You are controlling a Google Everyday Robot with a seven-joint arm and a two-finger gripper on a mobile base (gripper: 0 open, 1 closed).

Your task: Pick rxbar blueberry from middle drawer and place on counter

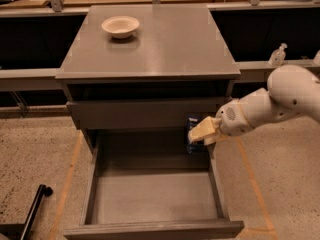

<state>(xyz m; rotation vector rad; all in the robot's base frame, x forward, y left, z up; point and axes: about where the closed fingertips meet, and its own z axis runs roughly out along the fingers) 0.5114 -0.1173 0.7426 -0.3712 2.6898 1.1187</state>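
The middle drawer stands pulled open below the cabinet, and its grey floor is bare. My gripper reaches in from the right on a white arm and is shut on the rxbar blueberry, a dark navy bar held upright between the pale fingers. The bar hangs above the drawer's back right corner, level with the plain drawer front above it. The counter is the grey-brown top of the cabinet, higher than the gripper.
A cream bowl sits on the counter's back left. A dark pole end lies on the speckled floor at the lower left. A small bottle stands on a ledge at the right.
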